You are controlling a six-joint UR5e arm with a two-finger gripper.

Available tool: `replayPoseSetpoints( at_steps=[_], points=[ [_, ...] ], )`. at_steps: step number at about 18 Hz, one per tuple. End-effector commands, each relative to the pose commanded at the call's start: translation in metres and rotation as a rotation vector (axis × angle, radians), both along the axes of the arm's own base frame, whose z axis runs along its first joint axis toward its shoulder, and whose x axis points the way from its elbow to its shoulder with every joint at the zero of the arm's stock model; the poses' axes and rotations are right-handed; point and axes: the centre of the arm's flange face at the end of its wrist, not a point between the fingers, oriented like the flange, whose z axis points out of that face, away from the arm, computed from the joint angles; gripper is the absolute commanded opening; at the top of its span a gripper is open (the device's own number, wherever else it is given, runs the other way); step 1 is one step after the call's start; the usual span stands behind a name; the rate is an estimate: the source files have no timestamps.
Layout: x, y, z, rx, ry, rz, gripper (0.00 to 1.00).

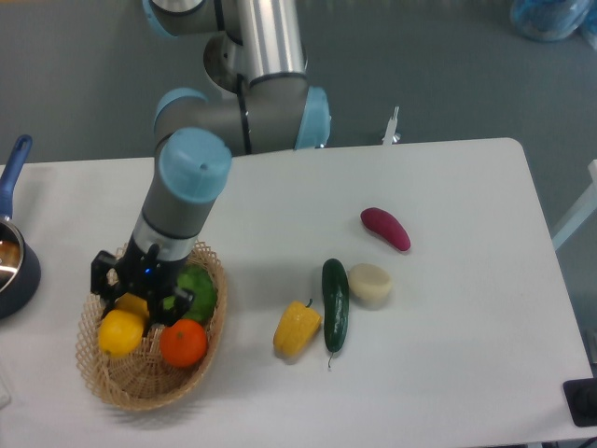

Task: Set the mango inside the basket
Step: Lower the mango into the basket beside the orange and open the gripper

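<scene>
Your gripper (140,297) sits well above the basket (98,378), over its upper left part, arm coming down from above right. Jaws: cannot tell, the wrist body hides the fingertips, so I can't say whether they're spread or clamped. The mango (121,331) lies in the basket just below the jaws, toward their left, and its top runs under the gripper body; contact can't be judged. Just right of the mango, below the jaws, the orange (183,343) sits apart from it. A green fruit (199,291) is right of the jaws, hard against the basket's right rim. So the jaws aren't boxed in: the fruit and woven rim are below them. Open table starts past the basket's right rim. Further right of the jaws lie a yellow pepper (297,329), a cucumber (334,303) beside it, a pale round piece (369,284) touching the cucumber, and a red-purple piece (385,229) apart, higher up. Far left of the jaws, a dark pot (13,271) with a blue handle hangs at the table edge.
</scene>
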Motion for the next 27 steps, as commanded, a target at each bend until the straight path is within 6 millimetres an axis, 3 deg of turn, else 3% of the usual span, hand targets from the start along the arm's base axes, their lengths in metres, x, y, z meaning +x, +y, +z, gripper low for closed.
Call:
replayPoseSetpoints(
  at_steps=[4,12,13,15,17,20,21,23,27],
  points=[
    [0.0,0.023,-0.023,-0.007,-0.003,-0.018,0.21],
    [-0.001,0.029,-0.051,-0.046,0.005,-0.017,0.24],
    [-0.002,0.029,-0.052,-0.047,0.006,-0.017,0.27],
    [-0.002,0.03,-0.053,-0.045,0.009,-0.019,0.43],
    [-0.004,0.031,-0.058,-0.056,0.016,-0.018,0.44],
    [-0.005,0.031,-0.061,-0.064,0.032,-0.016,0.59],
    [-0.005,0.031,-0.061,-0.065,0.033,-0.015,0.69],
    [-0.005,0.03,-0.059,-0.063,0.036,-0.015,1.0],
    [-0.002,0.028,-0.041,-0.04,0.052,-0.016,1.0]
  ],
)
